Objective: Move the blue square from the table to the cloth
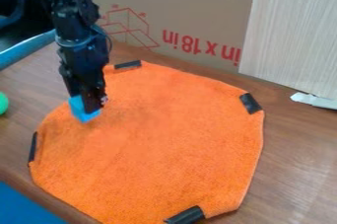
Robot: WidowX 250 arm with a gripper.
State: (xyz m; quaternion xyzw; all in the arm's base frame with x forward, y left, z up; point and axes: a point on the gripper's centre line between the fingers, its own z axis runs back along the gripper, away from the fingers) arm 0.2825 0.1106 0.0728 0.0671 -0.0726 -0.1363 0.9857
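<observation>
The hand (89, 104) hangs down at the upper left of the orange cloth (158, 139), with the black robot arm (78, 30) coming in from the upper left corner of the view. Right at its tip is the blue block (77, 111), partly hidden by it; how far open the hand is I cannot tell, but it has hold of the block. The block shows against the cloth's left part, close to its edge, and whether it rests on the fabric or sits just above it I cannot tell either. The cloth lies spread on the brown wooden worktop (293, 154), with black strips at its edge: one at the top (127, 64), one at the right (250, 103), one at the bottom (185, 216) and one at the left (32, 147). Behind the cloth stands a cardboard sheet (197, 1) with red print, upside down, and in front of its right part is a pale wood-grain panel (289, 40). A white piece (315, 100) lies at the panel's foot. A green rounded thing (3, 103) shows at the left edge.
</observation>
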